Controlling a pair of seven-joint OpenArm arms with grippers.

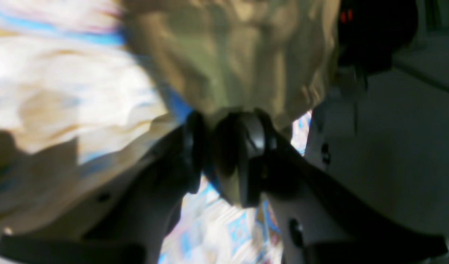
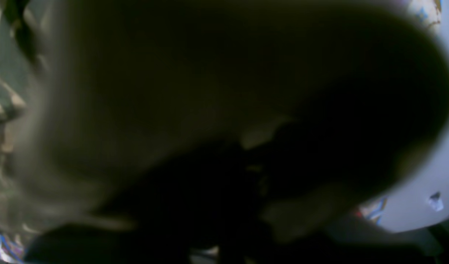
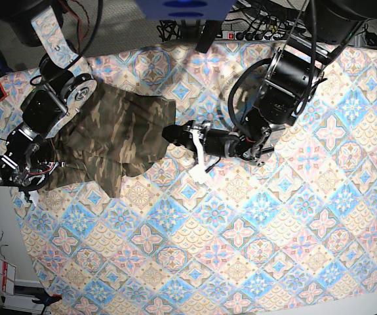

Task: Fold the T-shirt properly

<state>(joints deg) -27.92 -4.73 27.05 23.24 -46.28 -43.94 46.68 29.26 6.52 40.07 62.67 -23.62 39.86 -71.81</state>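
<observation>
1. Right now my left gripper [image 1: 224, 146] has its fingers close together with a bunch of the T-shirt [image 1: 232, 55] gathered at the tips; in the left wrist view the cloth fans out from between them, so I judge a narrow pinch on the shirt's right edge, though blur stops me being sure how firmly.
2. My right gripper [image 3: 19, 172] sits at the shirt's far-left end. Its wrist view is smothered in dark fabric, so the fingertips are hidden; I take them as closed, and whether cloth is caught in them I cannot tell.
3. Outward from both hands, the T-shirt [image 3: 113, 134] lies bunched and rumpled on the left part of the tablecloth [image 3: 273, 230], toward the near side, stretched loosely between my two grippers.
4. Progress, as I judge it: early. The shirt is not spread flat, and no clean fold line or tidy rectangle shows. Flattening, folding sleeves in and folding the body remain.
5. Count: one T-shirt, one tablecloth, two grippers.
</observation>
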